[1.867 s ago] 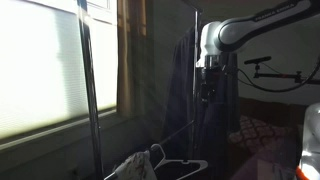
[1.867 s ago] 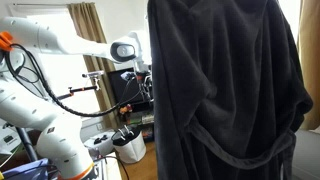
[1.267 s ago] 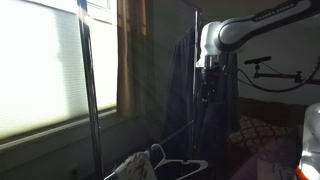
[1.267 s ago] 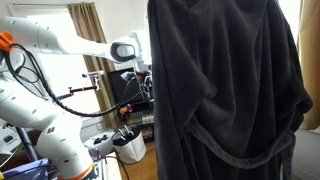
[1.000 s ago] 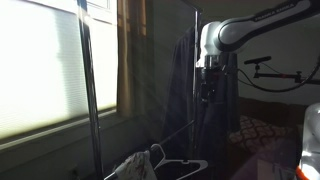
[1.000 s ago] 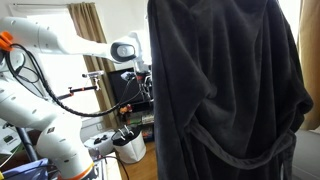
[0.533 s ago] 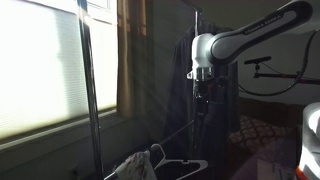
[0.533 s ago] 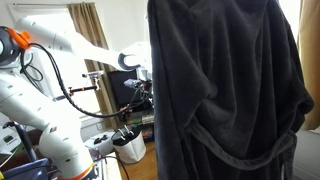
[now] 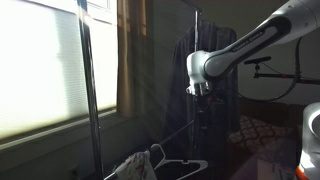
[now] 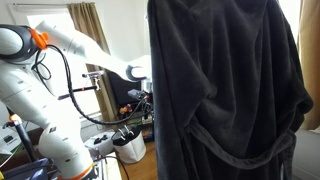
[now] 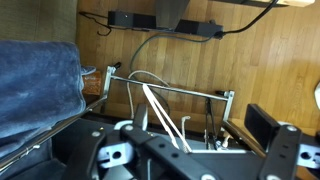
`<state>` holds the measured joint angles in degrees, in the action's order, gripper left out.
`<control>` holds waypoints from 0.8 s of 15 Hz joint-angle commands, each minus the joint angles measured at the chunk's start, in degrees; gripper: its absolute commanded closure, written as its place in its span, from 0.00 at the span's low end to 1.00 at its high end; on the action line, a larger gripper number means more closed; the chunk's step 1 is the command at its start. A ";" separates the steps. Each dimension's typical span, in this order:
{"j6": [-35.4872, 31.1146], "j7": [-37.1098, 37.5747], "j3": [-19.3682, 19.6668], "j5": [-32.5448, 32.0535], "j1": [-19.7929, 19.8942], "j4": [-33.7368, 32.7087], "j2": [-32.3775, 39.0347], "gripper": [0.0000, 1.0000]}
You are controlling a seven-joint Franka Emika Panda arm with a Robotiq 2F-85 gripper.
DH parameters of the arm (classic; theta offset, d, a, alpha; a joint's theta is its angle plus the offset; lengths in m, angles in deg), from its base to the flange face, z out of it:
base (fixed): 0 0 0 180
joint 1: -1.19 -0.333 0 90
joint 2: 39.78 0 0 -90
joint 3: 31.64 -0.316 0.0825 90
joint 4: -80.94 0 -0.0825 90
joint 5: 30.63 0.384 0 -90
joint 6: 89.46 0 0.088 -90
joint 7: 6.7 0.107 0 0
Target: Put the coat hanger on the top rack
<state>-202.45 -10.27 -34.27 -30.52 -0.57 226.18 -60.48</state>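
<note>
Arm drops almost straight down. Gripper [image 9: 201, 97] points down beside dark robe [image 10: 220, 90]; fingers spread wide. Coat hanger in clear view, low by patterned cloth. White hangers [image 9: 165, 163] low, near. Top rack above frame; descent probably lines up a pickup.

The robe [image 10: 225, 90] is a plain dark charcoal grey. The robot arm [image 10: 85, 48] is white with an orange ring, and the hand [image 11: 195, 158] is black. The floor [image 11: 260, 60] is brown wood with visible grain. The cloth [image 11: 35, 85] is blue. The cushion [image 9: 255, 130] is dark red with a pale pattern.
</note>
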 commanded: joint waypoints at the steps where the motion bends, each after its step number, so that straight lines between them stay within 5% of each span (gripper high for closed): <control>1: -0.37 -0.94 0.93 0.94 -0.48 -1.11 3.42 0.00; 8: -3.16 -9.79 -0.71 11.91 -4.88 -4.60 16.45 0.00; 12: -0.85 -12.90 -3.45 12.54 -6.42 -8.61 23.20 0.00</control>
<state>-205.11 -20.02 -36.28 -19.08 -5.98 221.21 -42.73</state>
